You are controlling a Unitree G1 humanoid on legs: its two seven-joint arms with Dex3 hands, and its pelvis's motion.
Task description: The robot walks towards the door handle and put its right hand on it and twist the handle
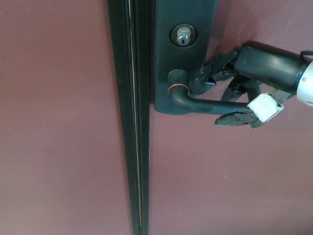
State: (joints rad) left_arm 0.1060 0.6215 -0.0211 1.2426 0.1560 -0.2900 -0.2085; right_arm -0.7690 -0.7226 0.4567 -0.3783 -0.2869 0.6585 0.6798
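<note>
One door handle (205,104), one keyhole (183,37) above, on one dark plate (186,58). Right hand (239,90) open at handle's outer end. Maroon door (220,176), one black vertical strip (129,147) left.

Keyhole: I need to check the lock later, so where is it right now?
In the head view, the keyhole sits upper centre on the dark plate, directly above the lever handle that the right hand reaches.
</note>
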